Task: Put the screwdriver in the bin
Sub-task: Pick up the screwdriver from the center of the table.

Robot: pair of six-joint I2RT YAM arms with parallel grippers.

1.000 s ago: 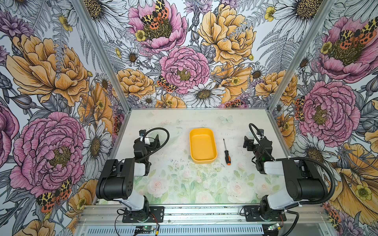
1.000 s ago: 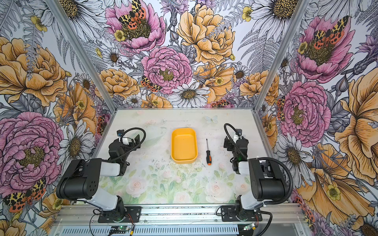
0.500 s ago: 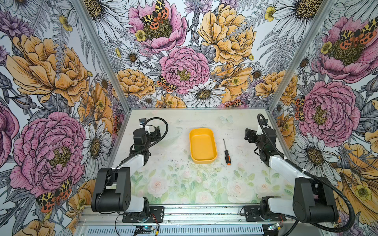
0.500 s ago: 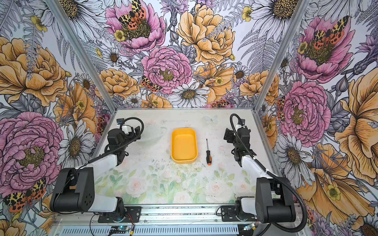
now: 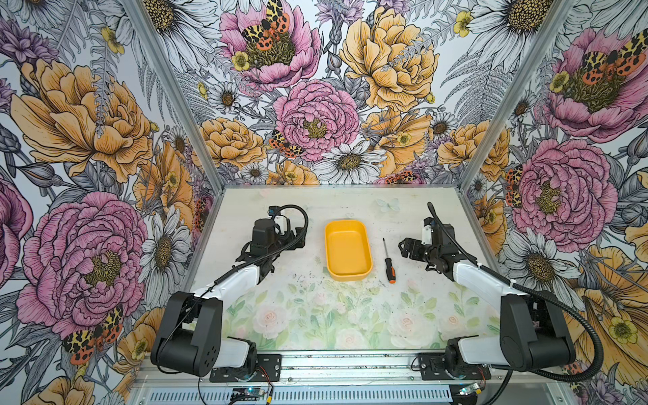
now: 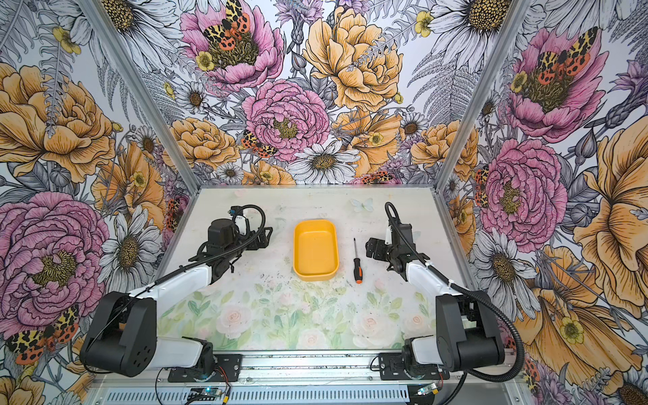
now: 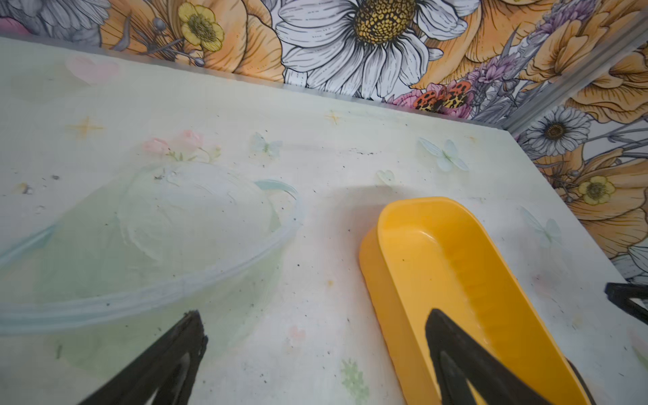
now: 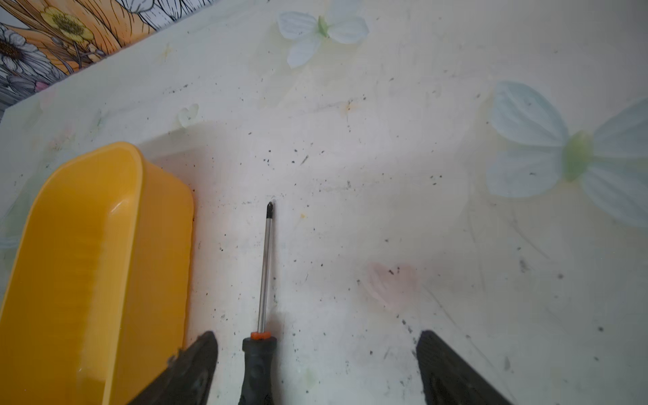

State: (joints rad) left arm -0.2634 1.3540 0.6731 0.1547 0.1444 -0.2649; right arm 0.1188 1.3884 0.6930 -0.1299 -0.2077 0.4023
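Right hand has reached out to the screwdriver, wide open, empty; left hand open too. Pickup next, bin alongside.

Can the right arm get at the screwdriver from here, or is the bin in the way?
Probably yes. The right gripper is open close beside the screwdriver, which lies flat on the table, apart from the bin. Nothing sits between gripper and screwdriver.
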